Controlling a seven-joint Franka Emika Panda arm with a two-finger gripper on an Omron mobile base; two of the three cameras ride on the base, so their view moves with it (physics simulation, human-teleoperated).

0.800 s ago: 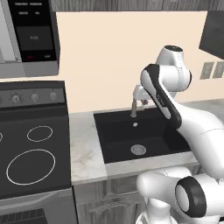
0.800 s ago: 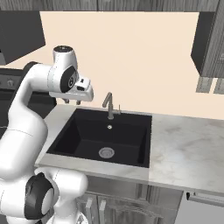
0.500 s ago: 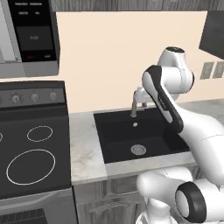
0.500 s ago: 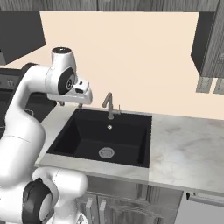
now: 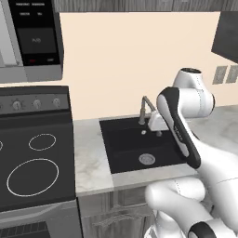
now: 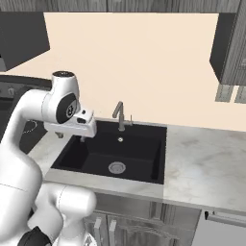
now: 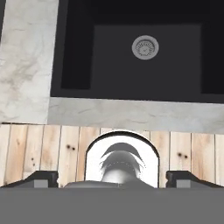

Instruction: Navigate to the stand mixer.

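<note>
Stand mixer unsighted; I keep base still at counter, sink (image 6: 115, 153) center frame, stove (image 5: 32, 158) lower left. Gripper (image 7: 112, 177) fingers spread, holding nothing.

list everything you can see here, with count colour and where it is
sink: one, black, set into the counter, in front of the arm
drain: one, grey metal, in the sink floor
faucet: one, grey metal, at the sink's back edge
counter: one, pale marbled, on both sides of the sink
stove: one, black with white burner rings, left of the sink
microwave: one, black and grey, above the stove
wall outlets: two, grey, on the beige wall, right of the sink
wood floor: pale planks, below the counter edge
gripper: one, dark fingertips apart, above the floor, holding nothing
</note>
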